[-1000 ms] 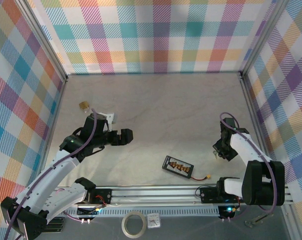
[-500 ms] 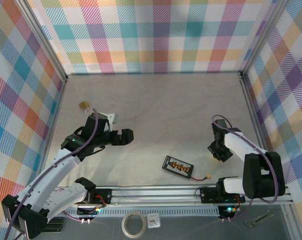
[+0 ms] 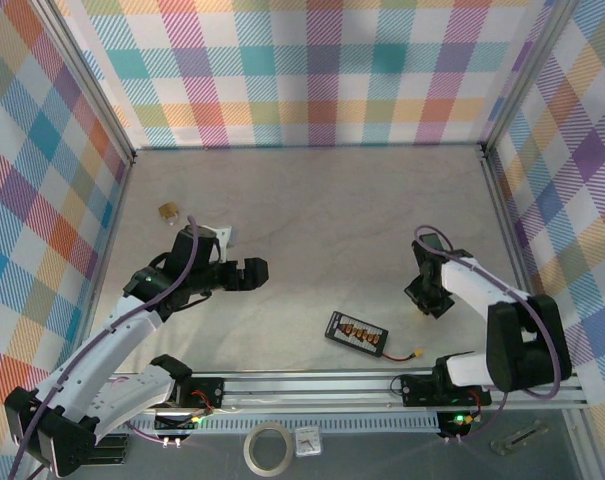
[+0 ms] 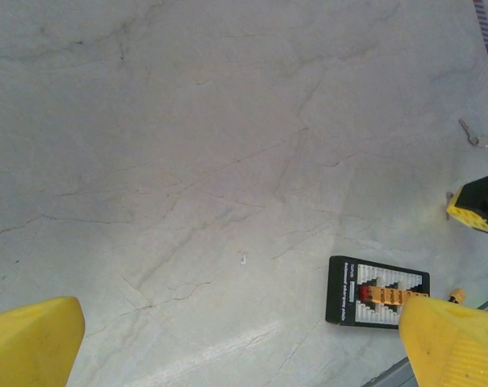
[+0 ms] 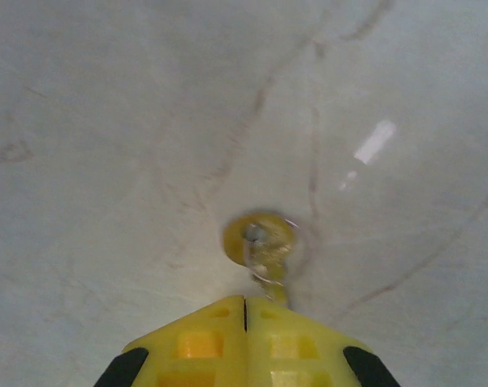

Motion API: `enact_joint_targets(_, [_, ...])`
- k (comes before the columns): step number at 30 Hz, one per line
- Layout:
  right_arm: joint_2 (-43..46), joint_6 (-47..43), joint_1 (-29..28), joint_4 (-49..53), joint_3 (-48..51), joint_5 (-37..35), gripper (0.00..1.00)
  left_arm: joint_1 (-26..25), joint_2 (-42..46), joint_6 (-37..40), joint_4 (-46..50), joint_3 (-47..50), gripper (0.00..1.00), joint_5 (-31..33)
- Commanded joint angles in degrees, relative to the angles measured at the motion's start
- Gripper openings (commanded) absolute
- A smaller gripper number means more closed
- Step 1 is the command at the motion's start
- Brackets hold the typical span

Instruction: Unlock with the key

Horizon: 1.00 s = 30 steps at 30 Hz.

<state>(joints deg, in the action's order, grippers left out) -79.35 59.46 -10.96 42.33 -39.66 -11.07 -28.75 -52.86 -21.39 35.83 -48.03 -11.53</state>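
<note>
A brass key (image 5: 260,240) with a thin wire ring through its head lies on the table right in front of my right gripper (image 5: 245,300). That gripper is shut, its yellow fingers pressed flat together. The key's blade runs under the right fingertip (image 5: 308,334); I cannot tell whether it is pinched. In the top view the right gripper (image 3: 426,297) is low over the table at the right. My left gripper (image 3: 252,273) hovers open at centre left, nothing between its yellow fingertips (image 4: 34,339). A small brass padlock (image 3: 168,211) sits far left.
A black charger board (image 3: 357,333) with orange connectors lies near the front rail, a wire ending in a yellow plug (image 3: 415,354) beside it. A small silver metal piece (image 4: 472,134) lies on the table beyond the right gripper. Plaid walls enclose the table.
My right gripper has slid left, still shut, with the key staying at its tip. The left arm has barely moved.
</note>
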Motion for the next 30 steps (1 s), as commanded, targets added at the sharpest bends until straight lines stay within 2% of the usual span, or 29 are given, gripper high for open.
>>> enact_joint_targets(1, [-3.0,-1.8,-0.2,-0.1,-3.4,-0.7,0.00,-0.3,-0.3,0.9,-0.2,0.2,1.00,-1.0])
enact_joint_targets(6, [-0.1,-4.9,0.1,1.7,-5.2,-0.7,0.00,-0.3,0.3,0.7,0.2,0.5,1.00,-0.8])
enact_joint_targets(7, [0.7,-5.7,0.2,3.1,-5.6,-1.2,0.02,-0.3,0.4,0.7,0.4,0.5,1.00,-0.8])
enact_joint_targets(10, [2.5,-9.6,2.4,5.9,-5.3,-1.2,0.21,-0.3,0.5,0.6,0.2,0.7,1.00,-0.7])
enact_joint_targets(16, [5.8,-17.1,4.3,5.3,-1.9,0.2,0.44,-0.3,0.0,0.6,-0.1,0.6,1.00,-1.3])
enact_joint_targets(21, [3.2,-19.5,4.2,6.8,-1.9,-0.2,0.44,-0.3,-0.3,0.7,-0.2,0.5,1.00,-1.5])
enact_joint_targets(30, [1.9,-17.6,4.1,4.5,1.0,1.3,0.45,-0.3,-0.4,0.6,-0.3,0.7,1.00,-1.4])
